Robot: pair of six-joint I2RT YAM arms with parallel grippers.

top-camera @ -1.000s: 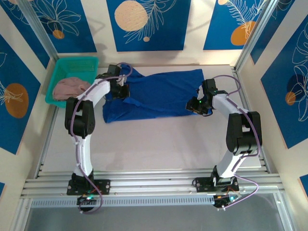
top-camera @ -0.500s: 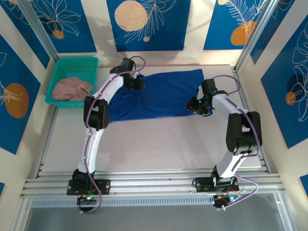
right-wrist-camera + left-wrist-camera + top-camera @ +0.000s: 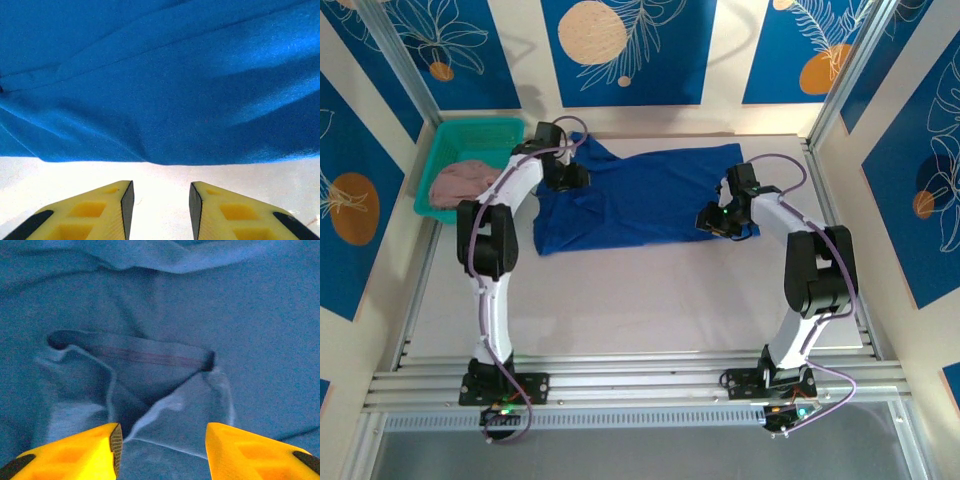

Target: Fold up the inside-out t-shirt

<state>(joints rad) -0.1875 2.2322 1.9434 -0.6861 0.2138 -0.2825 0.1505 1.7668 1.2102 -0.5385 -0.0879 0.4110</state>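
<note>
Your inside-out t-shirt point(image 3: 650, 195) lies spread across the far half of the table point(image 3: 650, 300), reaching from near the far left corner toward the right edge. Its near hem runs roughly parallel to the table's near edge, and the left side is rumpled and bunched. Your left gripper point(image 3: 568, 178) sits over the shirt's far left end. Through its wrist camera you see the yellow fingers point(image 3: 75, 452) standing apart with nothing between them, just above a puckered fold of blue cloth crossed by a seamed band. Your right gripper point(image 3: 712, 220) is at the shirt's near hem on the right side. Its fingers point(image 3: 235, 215) are parted too — bare white table shows in the gap, and the blue hem lies just ahead of the tips, not touching them. At the table's far left corner, a green basket point(image 3: 470, 128) holds a dusty-pink garment point(image 3: 465, 183).
</note>
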